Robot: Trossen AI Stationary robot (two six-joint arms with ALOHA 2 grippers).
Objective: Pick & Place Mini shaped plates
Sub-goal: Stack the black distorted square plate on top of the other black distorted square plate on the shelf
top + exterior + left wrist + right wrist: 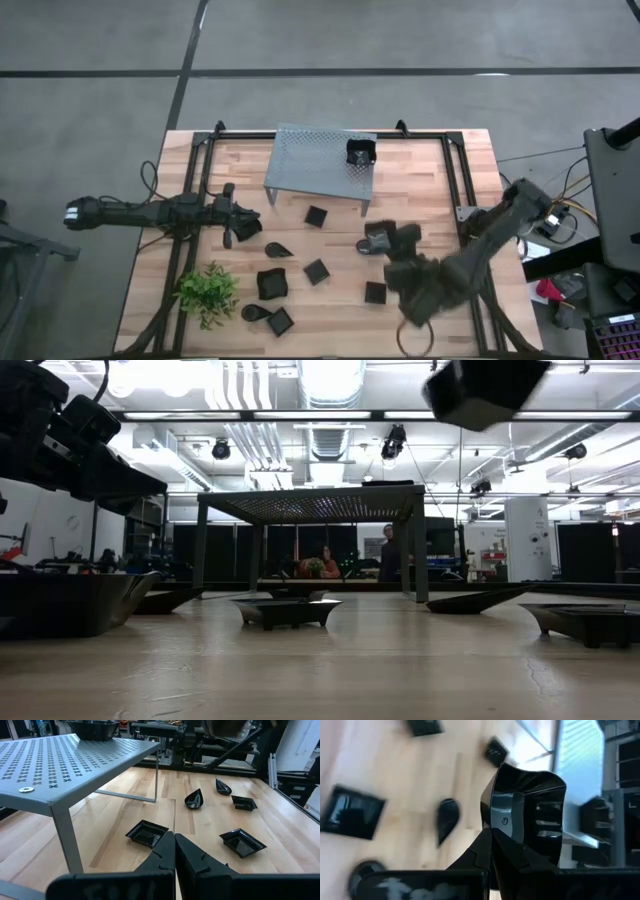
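Several small black dishes lie on the wooden table, among them a square one (316,215), a teardrop one (278,249) and a larger one (271,284). One black dish (360,152) stands on the grey rack (320,165). My right gripper (385,245) is right of the table's middle, shut on a black dish (530,810) held high above the table, which also shows in the low view (485,390). My left gripper (174,851) is shut and empty, left of the rack's near edge (240,225). My right gripper pinches one side wall of the black dish (512,822) between its two fingers. The dish is lifted clear of the table and stands out beyond the fingertips, tilted, its wavy rim away from the fingers.
A small green plant (208,292) stands at the near left. The grey rack takes up the far middle of the table, on thin legs (65,840). Black frame rails run along the table's left and right sides. People show in the room behind (325,565).
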